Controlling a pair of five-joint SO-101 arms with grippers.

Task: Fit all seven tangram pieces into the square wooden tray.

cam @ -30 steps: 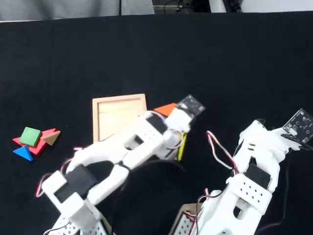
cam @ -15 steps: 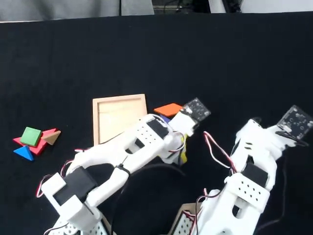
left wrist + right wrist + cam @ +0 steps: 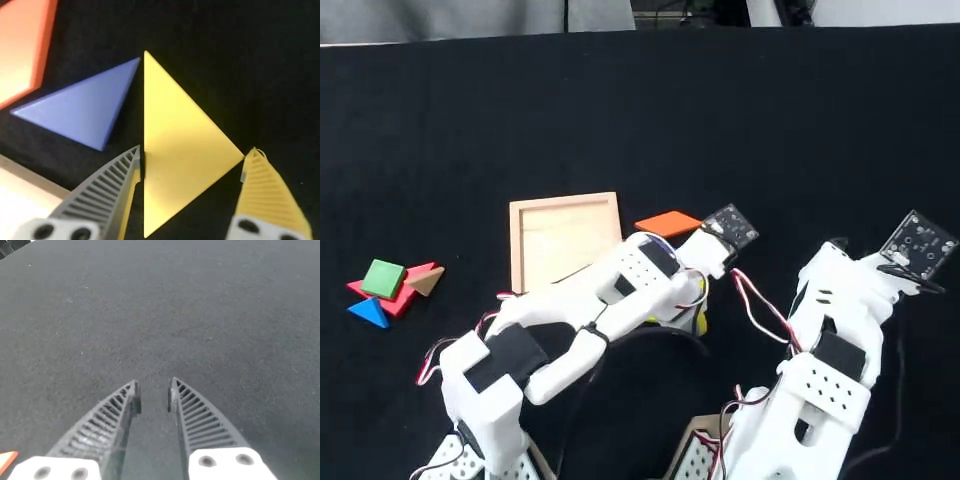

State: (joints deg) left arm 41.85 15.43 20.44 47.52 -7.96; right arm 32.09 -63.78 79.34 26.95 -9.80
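Having swung farther from the wooden tray, our left tool now straddles the yellow triangle lying on the tabletop beside the tray, spread wide and not yet clamped, so we judge a pickup is near.

White arms, perhaps red cables; left claw grey-yellow.

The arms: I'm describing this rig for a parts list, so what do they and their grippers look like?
The left arm and right arm are white shells with black motor blocks and loose red-and-white wires. The left gripper has one grey ribbed finger and one yellow; the right gripper has two dark ribbed fingers on white bases.
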